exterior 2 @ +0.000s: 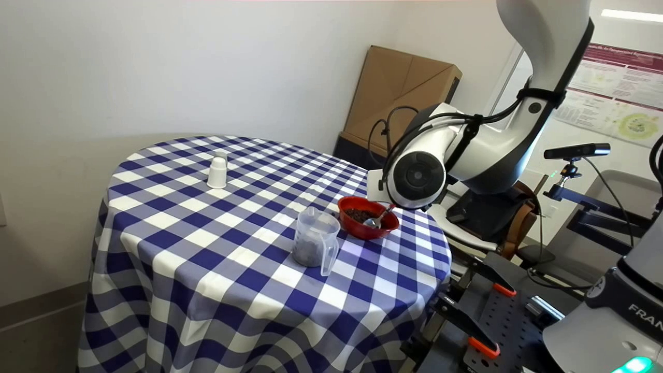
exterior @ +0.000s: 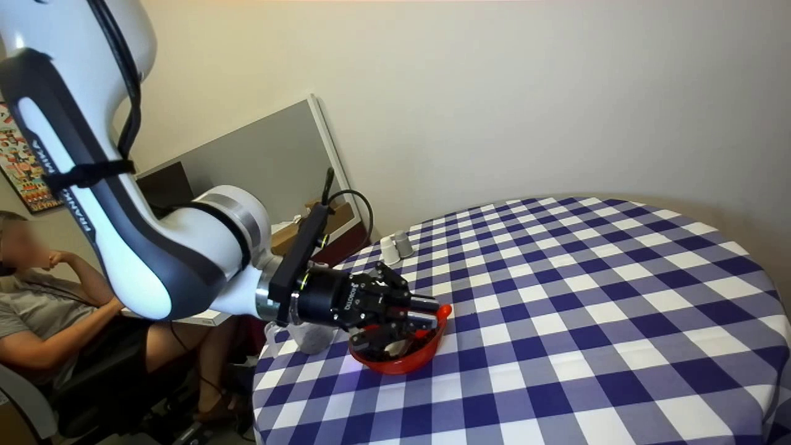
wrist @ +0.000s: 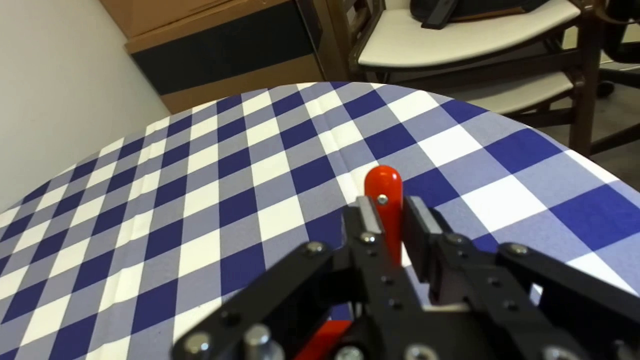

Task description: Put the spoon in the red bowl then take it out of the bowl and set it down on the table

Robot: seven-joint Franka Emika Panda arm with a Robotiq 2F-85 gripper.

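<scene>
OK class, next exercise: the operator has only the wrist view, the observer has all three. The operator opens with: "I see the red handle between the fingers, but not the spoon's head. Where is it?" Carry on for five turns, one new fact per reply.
Observer: In an exterior view, the silver head is inside the red bowl.
Operator: Is anything standing close to that bowl?
Observer: Yes, a translucent pitcher with a handle stands near it.
Operator: And farther off on the table, out of my sight?
Observer: Small upturned cups, farther from the bowl than the pitcher; both exterior views show them.
</scene>
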